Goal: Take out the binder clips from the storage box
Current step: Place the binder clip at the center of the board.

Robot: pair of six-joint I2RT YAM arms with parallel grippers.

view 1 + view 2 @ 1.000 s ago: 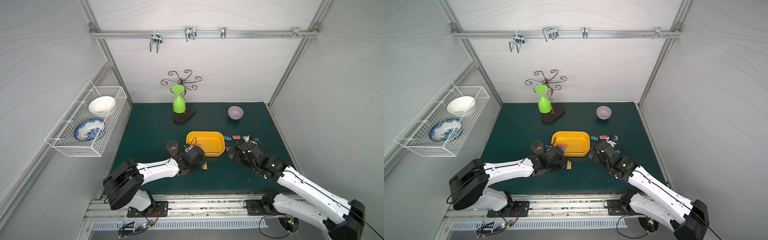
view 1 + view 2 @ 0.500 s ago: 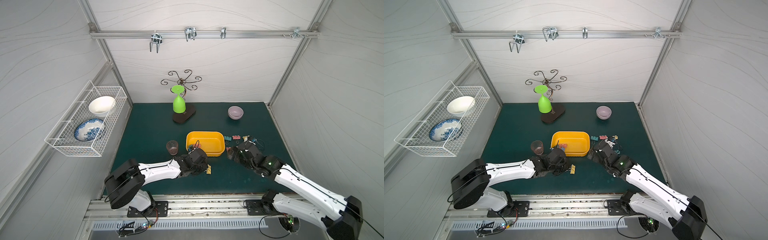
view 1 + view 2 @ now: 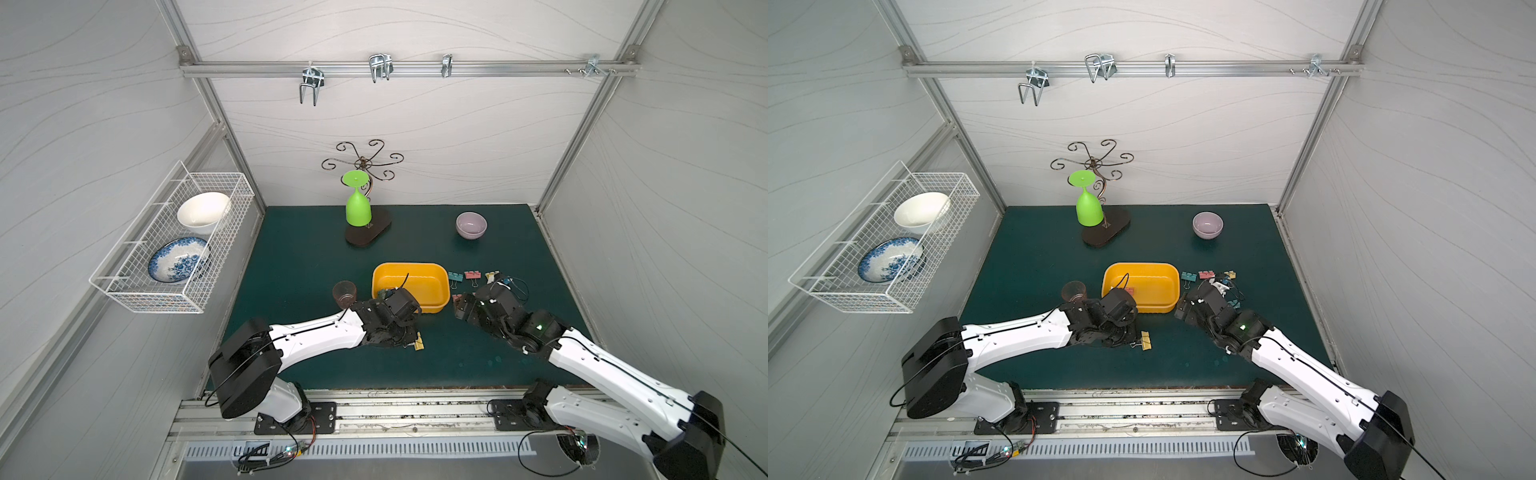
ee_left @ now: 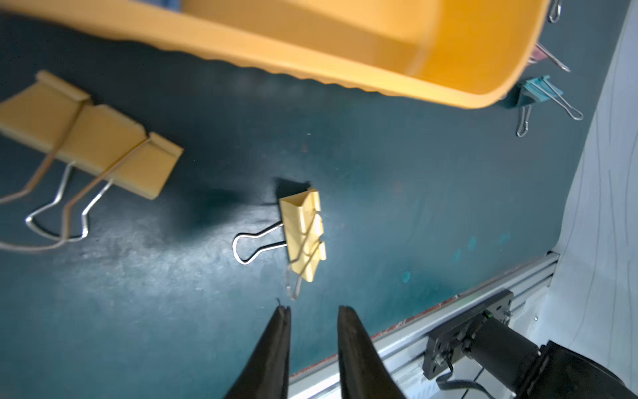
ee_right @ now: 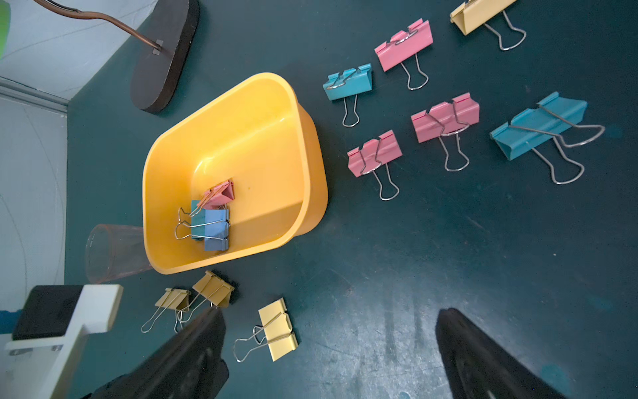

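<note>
The left gripper (image 4: 314,312) has its jaws parted by only a narrow gap, and nothing sits between them. A pale yellow binder clip (image 4: 303,235) lies on the green mat (image 4: 414,207) just ahead of its fingertips, with one wire handle pointing back toward them. Whether the handle touches a tip cannot be told. A second yellow clip (image 4: 93,138) lies off to one side of the first. The storage box (image 4: 310,69) stands farther ahead, beyond both. The right gripper (image 5: 329,312) is spread wide and holds nothing. The box sits ahead of it, toward the left arm's side. Inside, a pink clip (image 5: 221,195) and a blue clip (image 5: 214,228) lie together near one end, apart from both grippers. Ahead of the right gripper on its other side, six loose clips (image 5: 445,117) in pink, teal and yellow rest on the mat outside the box, well clear of its fingers.
</note>
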